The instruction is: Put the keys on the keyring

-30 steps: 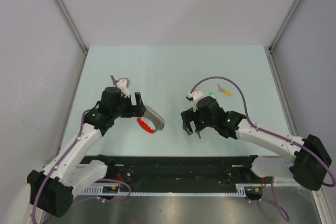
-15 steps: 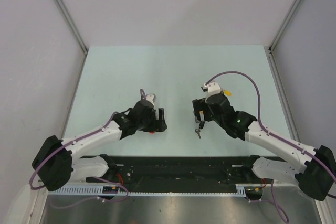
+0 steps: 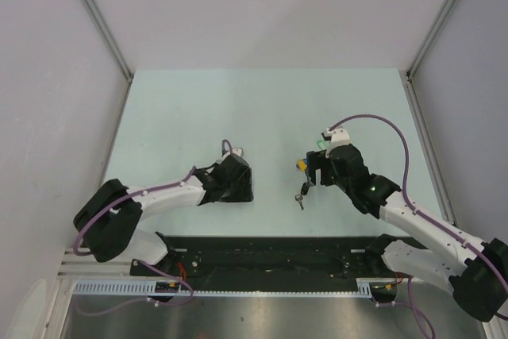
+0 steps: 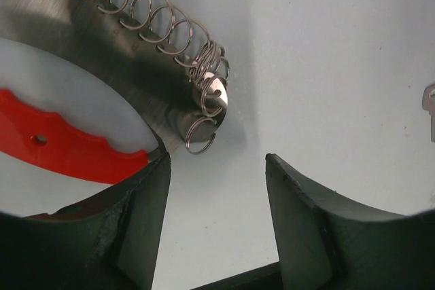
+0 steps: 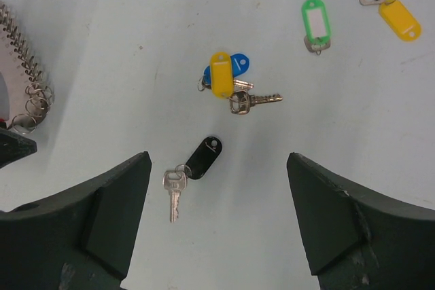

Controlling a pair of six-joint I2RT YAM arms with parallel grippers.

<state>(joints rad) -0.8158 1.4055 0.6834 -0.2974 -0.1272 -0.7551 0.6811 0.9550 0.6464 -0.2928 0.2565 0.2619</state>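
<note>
Black-headed key (image 5: 200,159) (1 of several) just ahead of right gripper (image 5: 217,164), between its open fingers, long axis slanting near-left to far-right; keyring (image 4: 204,100) ahead-left of open, empty left gripper (image 4: 216,161).

This is a robotics lab test cell. A pale, bare table (image 3: 262,101) is boxed in on three sides by plain grey panels (image 3: 262,5) set in aluminium posts (image 3: 97,17). Two arms, left (image 3: 163,194) and right (image 3: 413,213), are mounted along the table's near edge by a black rail (image 3: 270,250). Purple cables (image 3: 373,119) run along them. Nearer still, a slotted cable duct (image 3: 238,290) sits above sheet steel (image 3: 278,319). A few tagged keys (image 5: 228,83) lie on the bare top.
</note>
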